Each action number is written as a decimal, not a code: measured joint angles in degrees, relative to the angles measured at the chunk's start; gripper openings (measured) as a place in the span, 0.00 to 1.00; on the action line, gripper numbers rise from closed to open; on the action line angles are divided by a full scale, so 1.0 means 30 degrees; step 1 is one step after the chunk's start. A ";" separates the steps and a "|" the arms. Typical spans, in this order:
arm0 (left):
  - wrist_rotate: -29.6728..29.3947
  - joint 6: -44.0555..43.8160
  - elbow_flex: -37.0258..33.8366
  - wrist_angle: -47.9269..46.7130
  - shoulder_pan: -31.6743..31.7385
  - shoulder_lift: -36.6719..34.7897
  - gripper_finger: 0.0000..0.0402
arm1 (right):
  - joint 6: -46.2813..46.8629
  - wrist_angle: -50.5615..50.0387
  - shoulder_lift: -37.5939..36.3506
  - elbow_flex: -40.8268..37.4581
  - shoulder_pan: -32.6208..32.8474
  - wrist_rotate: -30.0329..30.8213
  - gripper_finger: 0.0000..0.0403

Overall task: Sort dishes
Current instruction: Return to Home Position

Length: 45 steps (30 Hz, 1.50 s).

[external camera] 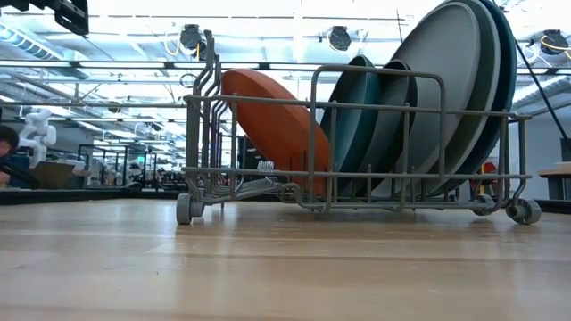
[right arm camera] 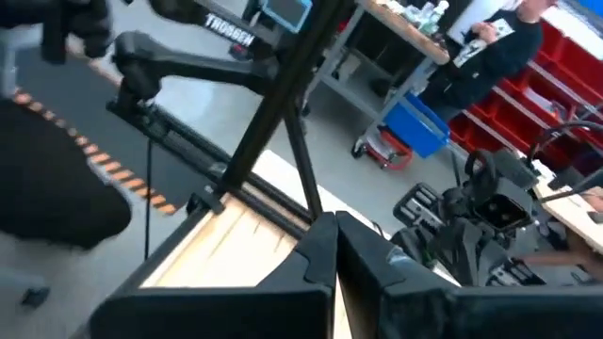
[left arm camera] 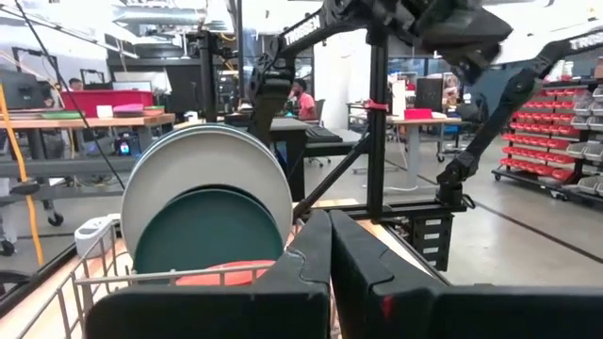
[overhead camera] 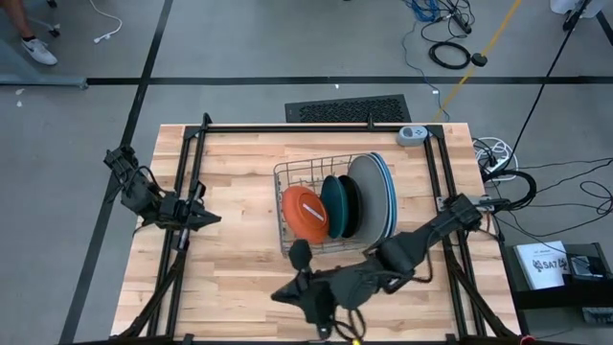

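High view: right tool (overhead camera: pixel 281 294) at the desk's (overhead camera: pixel 239 163) front edge, fingers together; left tool (overhead camera: pixel 213 219) at the left side, likewise closed. Beyond, the wire rack (overhead camera: pixel 297 166) holds six plates on edge: orange plate (overhead camera: pixel 305 214), dark teal plate (overhead camera: pixel 335 206), black plate (overhead camera: pixel 351 204), grey plate (overhead camera: pixel 369 194), pale blue plate (overhead camera: pixel 386 196), medium blue plate (overhead camera: pixel 393 201).

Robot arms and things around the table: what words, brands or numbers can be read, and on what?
"TROSSEN": white letters on the left arm, in the right wrist view.
"TROSSEN": slanted on the right arm, in the left wrist view, partly legible.
White box beside the table: dark print, not clearly legible.
Plates and dish rack: no writing visible.
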 joint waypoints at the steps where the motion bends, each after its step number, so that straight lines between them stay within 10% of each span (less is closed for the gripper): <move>1: 0.0009 0.0001 0.0000 -0.0006 0.0000 0.0001 0.00 | -0.0175 -0.0397 -0.0239 0.0000 0.0022 -0.0072 0.00; 12: 0.0002 0.0007 0.0000 -0.0004 0.0000 0.0000 0.00 | -0.0925 -0.1751 -0.5755 -0.2177 -0.1701 -0.2202 0.00; 27: -0.0013 0.0007 0.0007 -0.0009 0.0000 0.0002 0.00 | 0.2160 1.2084 -2.6664 -3.0678 -0.1215 0.1661 0.00; 45: -0.0020 0.0008 0.0015 -0.0006 0.0000 0.0002 0.00 | 0.3095 1.5188 -3.7994 -4.3492 -0.2545 -0.1028 0.00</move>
